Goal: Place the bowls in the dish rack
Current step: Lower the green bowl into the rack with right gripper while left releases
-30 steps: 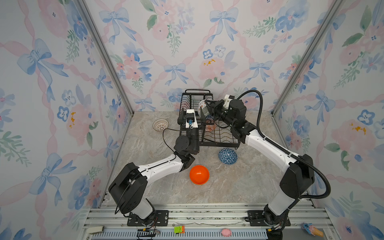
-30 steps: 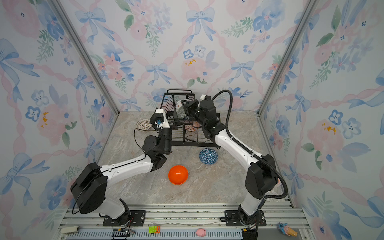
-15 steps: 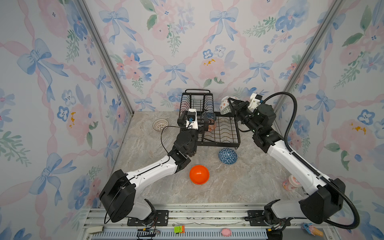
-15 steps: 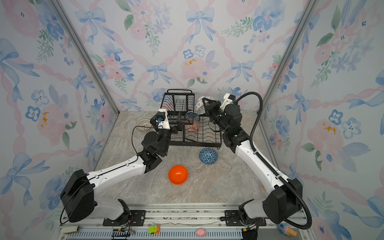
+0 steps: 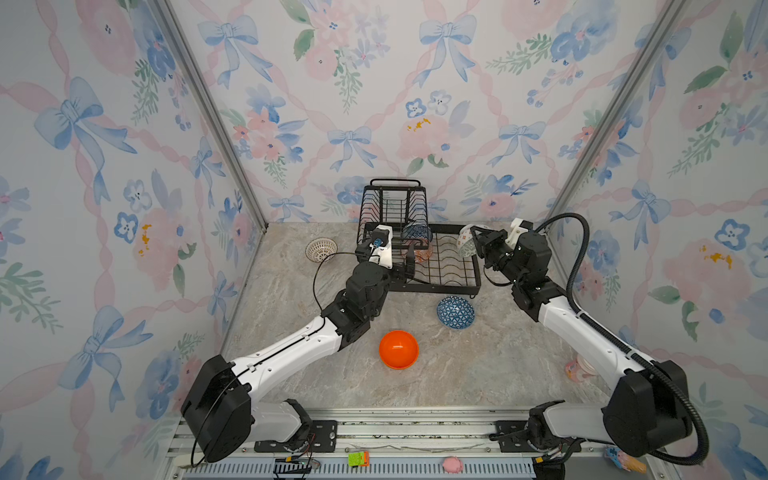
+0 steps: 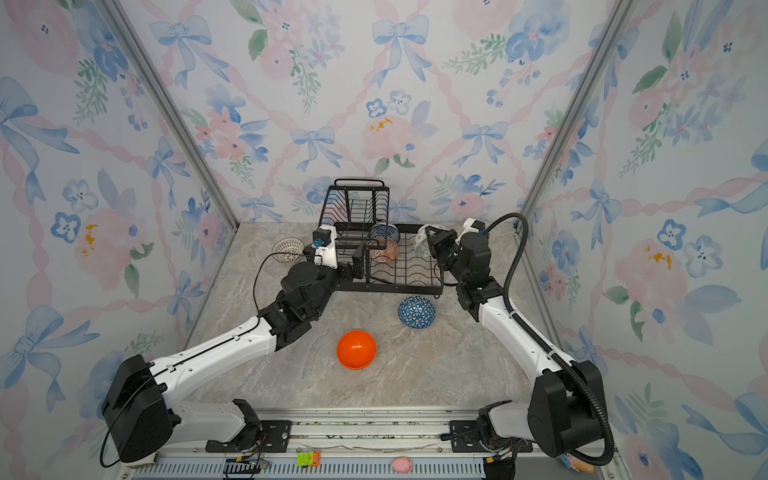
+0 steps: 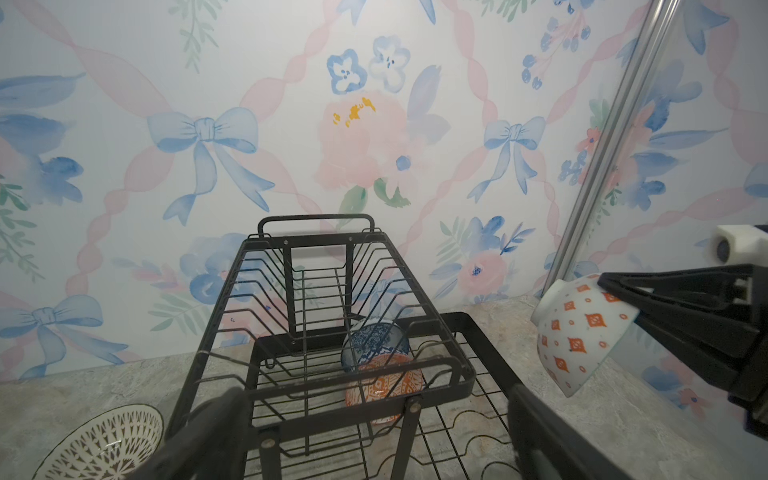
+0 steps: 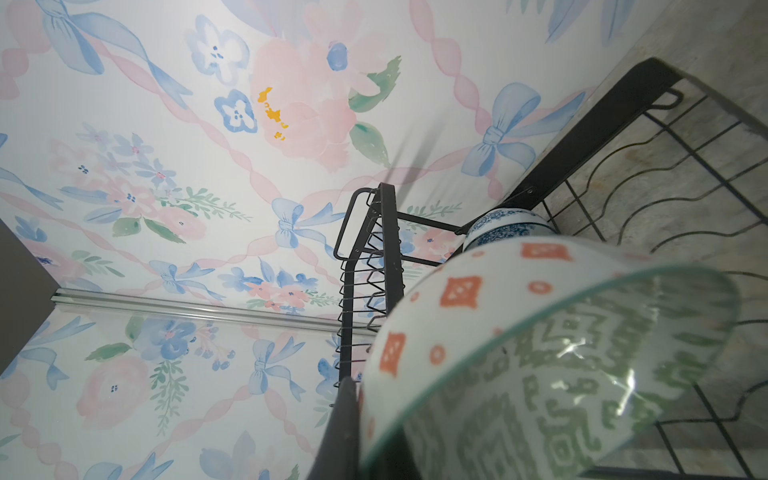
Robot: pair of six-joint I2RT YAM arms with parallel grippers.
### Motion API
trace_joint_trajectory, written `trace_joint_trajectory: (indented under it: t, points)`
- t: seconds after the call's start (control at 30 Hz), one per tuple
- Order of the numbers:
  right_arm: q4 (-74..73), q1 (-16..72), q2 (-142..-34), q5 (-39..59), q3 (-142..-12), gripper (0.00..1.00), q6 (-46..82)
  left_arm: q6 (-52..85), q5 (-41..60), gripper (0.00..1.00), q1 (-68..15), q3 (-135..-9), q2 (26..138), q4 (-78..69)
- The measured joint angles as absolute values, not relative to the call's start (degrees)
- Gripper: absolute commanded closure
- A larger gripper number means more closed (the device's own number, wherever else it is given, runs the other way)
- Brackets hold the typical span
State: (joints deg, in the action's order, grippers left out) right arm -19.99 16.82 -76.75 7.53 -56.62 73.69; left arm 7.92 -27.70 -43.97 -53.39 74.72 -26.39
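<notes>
Tabletop (image 5: 478, 365) marbled, walls (image 5: 374, 104) floral; left fingers (image 7: 199, 436) spread empty, right fingers (image 7: 685, 291) clamp white, green-lined bowl (image 7: 573, 332).

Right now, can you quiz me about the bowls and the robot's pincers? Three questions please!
1. True or false: the left pincer is open.
2. How many bowls sit in the rack?
3. The right pincer holds: A) a green-patterned bowl, B) nothing, C) a spoon.

Key
1. True.
2. Two: the blue-and-white bowl and the red-orange bowl.
3. A.
</notes>
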Motion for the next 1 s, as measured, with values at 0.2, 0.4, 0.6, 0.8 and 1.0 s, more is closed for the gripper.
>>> trace_joint_trajectory:
  t: [0.2, 0.4, 0.6, 0.8, 1.0]
  points:
    - [-26.3, 16.9, -78.3, 8.0, -54.0, 1.0, 74.1, 12.0, -24.9, 0.02, -42.0, -48.4, 73.9, -23.9]
    - [-30.9, 17.7, -81.7, 8.2, -52.2, 1.0, 74.3, 14.9, -22.5, 0.02, -41.2, -46.1, 73.9, -22.5]
    - [-35.4, 19.6, -86.3, 8.2, -51.9, 1.0, 75.5, 16.8, -21.3, 0.02, -40.4, -44.9, 74.0, -22.6]
    - [-38.9, 21.0, -91.5, 8.2, -51.9, 1.0, 76.8, 17.3, -20.5, 0.02, -39.9, -44.4, 75.4, -22.6]
    - [-41.9, 22.0, -96.0, 8.2, -51.9, 1.0, 77.6, 17.2, -20.0, 0.02, -39.6, -43.9, 75.9, -22.6]
